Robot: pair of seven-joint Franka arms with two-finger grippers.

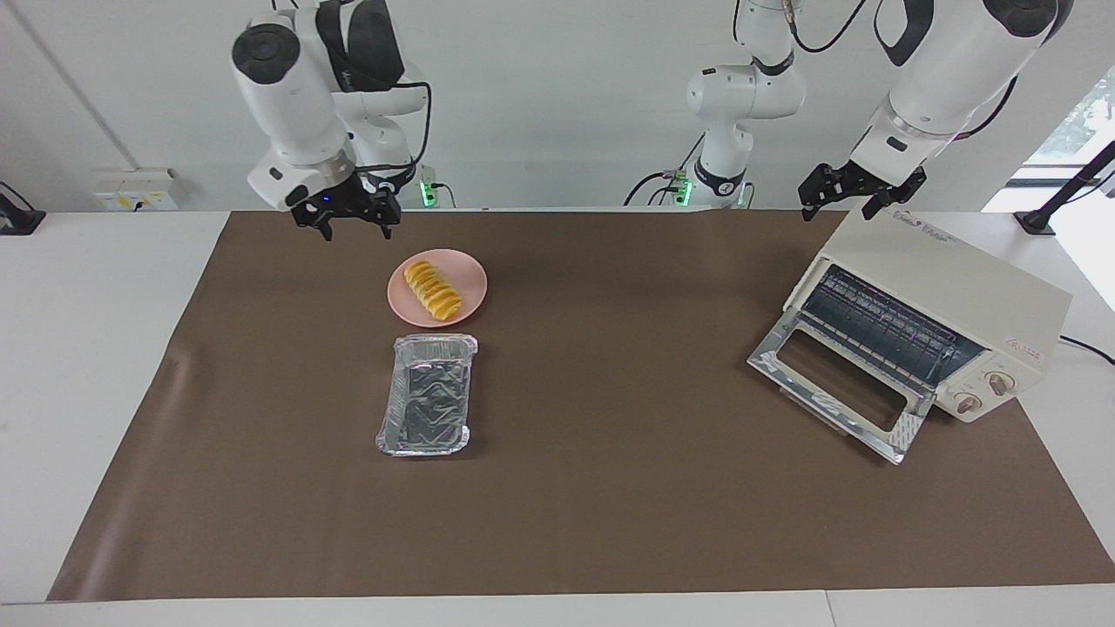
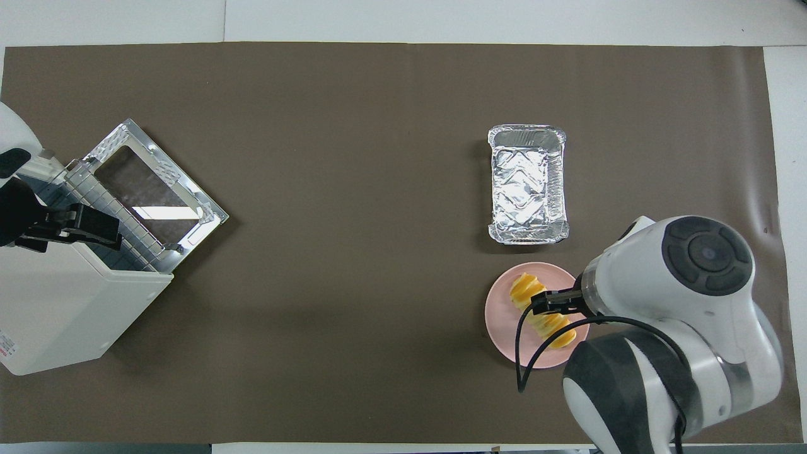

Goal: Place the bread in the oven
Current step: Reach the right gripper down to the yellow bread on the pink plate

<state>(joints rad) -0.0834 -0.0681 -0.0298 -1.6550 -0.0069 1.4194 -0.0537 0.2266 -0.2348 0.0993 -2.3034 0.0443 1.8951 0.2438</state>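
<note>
Bread [image 1: 433, 290] lies on plate [image 1: 462, 305], nearer the robots than tray [image 1: 426, 394]. Right gripper [image 1: 350, 219], jaws open, moves well above it. Left gripper [image 1: 858, 193], jaws open, waits over oven [image 1: 941, 287], door down. Bread should be gripped crosswise at mid-length.

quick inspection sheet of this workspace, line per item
surface: white table under a brown mat
job's things: bread lies on a pink plate; oven at the left arm's end, its door dropped open, rack showing
clutter: foil tray, nothing in it, beside the plate and farther from the robots
grippers: right gripper open, raised near the plate, holding nothing; left gripper open, raised over the oven's top
cables: black cable loops from the right arm's wrist; a lead trails from the oven
surroundings: wall socket, a black stand at each table end
</note>
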